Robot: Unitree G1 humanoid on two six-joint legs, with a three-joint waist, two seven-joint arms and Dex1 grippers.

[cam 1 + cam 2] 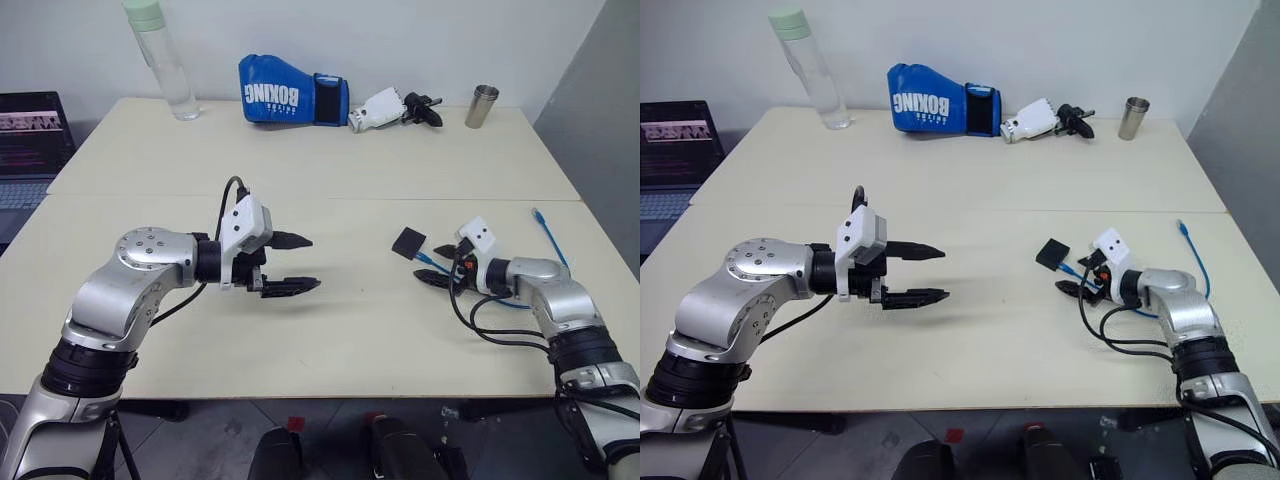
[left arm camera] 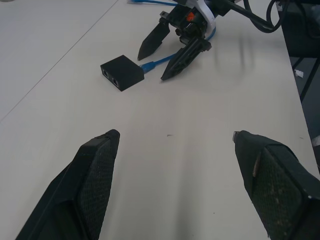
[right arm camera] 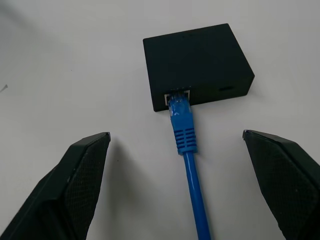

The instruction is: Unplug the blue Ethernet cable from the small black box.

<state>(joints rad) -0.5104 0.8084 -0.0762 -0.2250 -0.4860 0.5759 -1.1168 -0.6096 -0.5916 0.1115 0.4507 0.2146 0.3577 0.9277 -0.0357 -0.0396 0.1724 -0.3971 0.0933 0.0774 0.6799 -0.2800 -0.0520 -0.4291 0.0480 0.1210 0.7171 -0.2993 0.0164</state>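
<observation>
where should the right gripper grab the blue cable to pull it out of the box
Grip the ribbed boot of the blue Ethernet cable just behind the small black box, coming from the cable side. The right gripper already straddles it, open.

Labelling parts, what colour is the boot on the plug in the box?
Blue, clearest in the right wrist view.

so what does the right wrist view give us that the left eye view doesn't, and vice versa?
Right wrist view alone: the plug seated in the port on the small black box, with the right gripper open, one finger on each side of the blue Ethernet cable.

Left eye view alone: the open left gripper above the table, the cable's free end, and at the far edge a bottle, boxing glove and metal cup.

Both: box, cable, right gripper.
</observation>
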